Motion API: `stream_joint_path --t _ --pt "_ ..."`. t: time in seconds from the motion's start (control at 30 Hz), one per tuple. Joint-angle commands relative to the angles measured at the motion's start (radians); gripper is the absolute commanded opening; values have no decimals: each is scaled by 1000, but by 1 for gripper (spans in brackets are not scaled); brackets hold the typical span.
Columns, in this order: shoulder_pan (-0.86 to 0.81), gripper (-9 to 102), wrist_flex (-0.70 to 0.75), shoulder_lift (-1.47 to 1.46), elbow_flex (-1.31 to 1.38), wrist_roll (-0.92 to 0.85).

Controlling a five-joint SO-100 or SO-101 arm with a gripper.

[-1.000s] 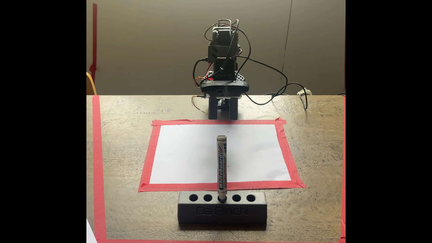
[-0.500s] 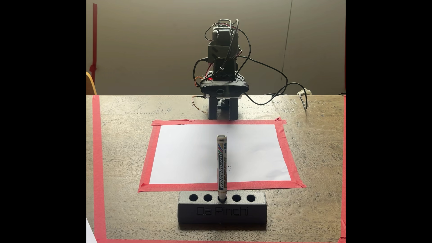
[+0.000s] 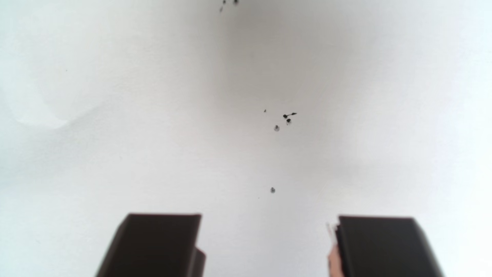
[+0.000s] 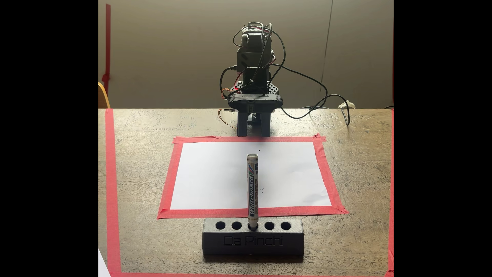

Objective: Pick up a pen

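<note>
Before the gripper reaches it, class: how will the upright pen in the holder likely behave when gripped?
The pen looks stiff and light. Its smooth round barrel may slip. Standing tall in the holder, it could tip if nudged sideways.

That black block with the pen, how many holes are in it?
5, in one row along the top of the block: two left of the pen, the middle one holding it, two right.

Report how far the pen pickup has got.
Done: nothing yet; the pen stands upright in the middle hole of the black holder. In hand: the gripper, jaws open, hangs empty at the paper's far edge. Left: reach, grasp, lift.
</note>
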State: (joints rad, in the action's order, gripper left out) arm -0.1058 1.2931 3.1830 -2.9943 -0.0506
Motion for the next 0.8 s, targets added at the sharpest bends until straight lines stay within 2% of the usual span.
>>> stream_joint_path --t 0.0,0.33,0.77 --pt "-5 98 -110 -138 170 -8" --pt "-5 98 -124 -549 690 -8" --pt "8 98 -153 -1071 1204 0"
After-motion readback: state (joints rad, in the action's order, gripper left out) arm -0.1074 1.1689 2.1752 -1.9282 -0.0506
